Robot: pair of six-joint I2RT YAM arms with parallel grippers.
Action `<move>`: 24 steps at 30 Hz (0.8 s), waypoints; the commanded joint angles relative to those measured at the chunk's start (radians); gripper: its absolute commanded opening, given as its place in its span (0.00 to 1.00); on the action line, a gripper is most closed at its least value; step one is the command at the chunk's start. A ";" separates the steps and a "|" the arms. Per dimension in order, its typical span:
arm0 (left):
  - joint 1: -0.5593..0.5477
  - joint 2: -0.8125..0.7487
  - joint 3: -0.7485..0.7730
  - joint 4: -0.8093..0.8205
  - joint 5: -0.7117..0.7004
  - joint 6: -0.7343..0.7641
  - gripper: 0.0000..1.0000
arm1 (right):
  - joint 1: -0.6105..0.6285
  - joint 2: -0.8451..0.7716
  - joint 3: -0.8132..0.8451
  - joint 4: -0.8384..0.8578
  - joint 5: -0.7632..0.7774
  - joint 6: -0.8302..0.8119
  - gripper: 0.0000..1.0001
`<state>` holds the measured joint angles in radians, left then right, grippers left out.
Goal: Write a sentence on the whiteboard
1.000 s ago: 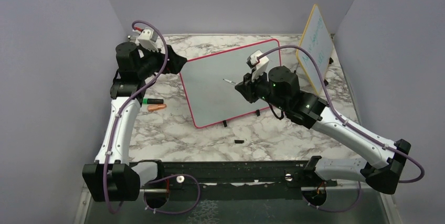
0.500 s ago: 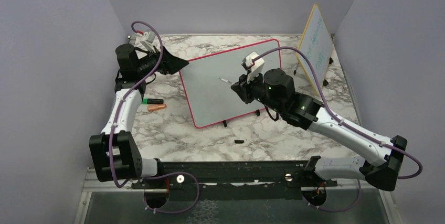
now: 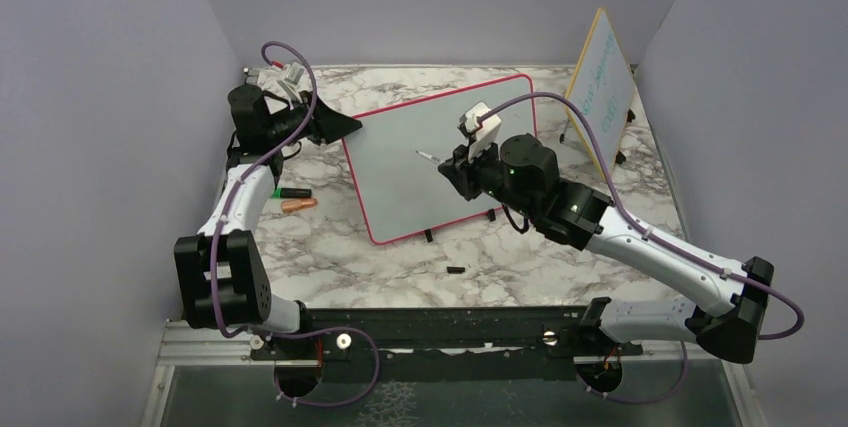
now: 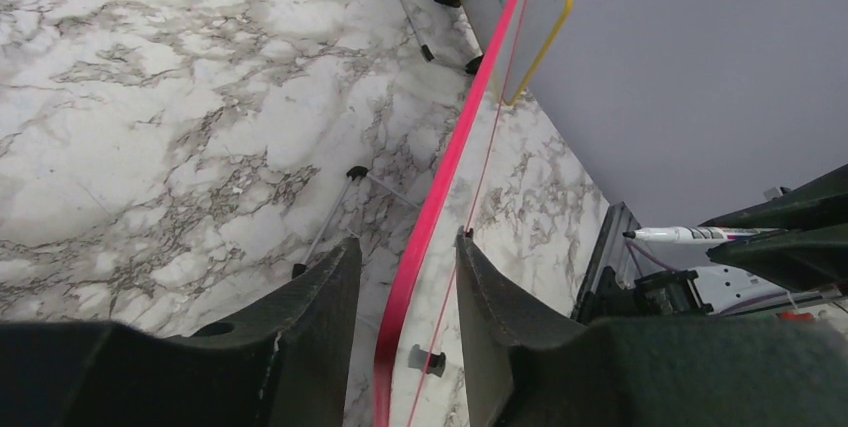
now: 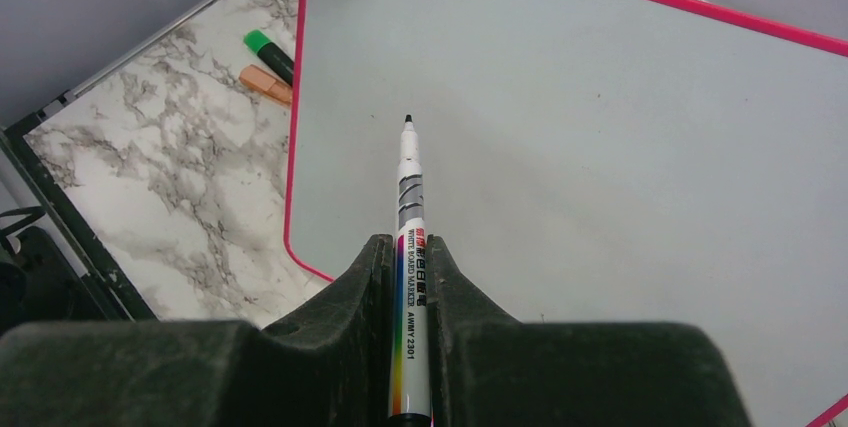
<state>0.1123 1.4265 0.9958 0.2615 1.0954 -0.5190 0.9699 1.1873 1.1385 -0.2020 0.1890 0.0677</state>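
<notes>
Whiteboard [image 3: 400,192] sits mid-table, its face blank. At its ten o'clock corner the left gripper [image 4: 406,240] straddles the pink frame, jaws slightly apart with gaps either side. The right gripper [image 5: 408,247], at four o'clock, pinches a marker [image 5: 410,192], tip over the board's middle.

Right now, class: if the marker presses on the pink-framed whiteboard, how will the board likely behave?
Whiteboard leans on thin feet, so it may tip or skid on the marble table. Left gripper straddling its edge probably steadies it.
</notes>
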 commanded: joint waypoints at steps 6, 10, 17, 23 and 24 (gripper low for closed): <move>-0.031 -0.013 -0.039 0.077 0.046 -0.015 0.25 | 0.019 -0.007 -0.017 0.041 0.032 -0.017 0.01; -0.037 -0.054 -0.086 0.079 0.009 0.000 0.16 | 0.026 -0.008 -0.012 0.034 0.047 -0.018 0.01; -0.050 -0.124 -0.175 0.085 -0.028 0.004 0.00 | 0.042 -0.014 -0.027 0.044 0.061 -0.023 0.01; -0.056 -0.188 -0.234 0.087 -0.055 0.023 0.00 | 0.066 -0.013 -0.026 0.044 0.086 -0.034 0.01; -0.057 -0.195 -0.243 0.087 -0.065 0.023 0.00 | 0.069 -0.013 -0.026 0.044 0.096 -0.036 0.01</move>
<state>0.0574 1.2640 0.7937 0.3630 1.0988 -0.5156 1.0199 1.1873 1.1133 -0.1883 0.2317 0.0502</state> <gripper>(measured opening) 0.044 0.175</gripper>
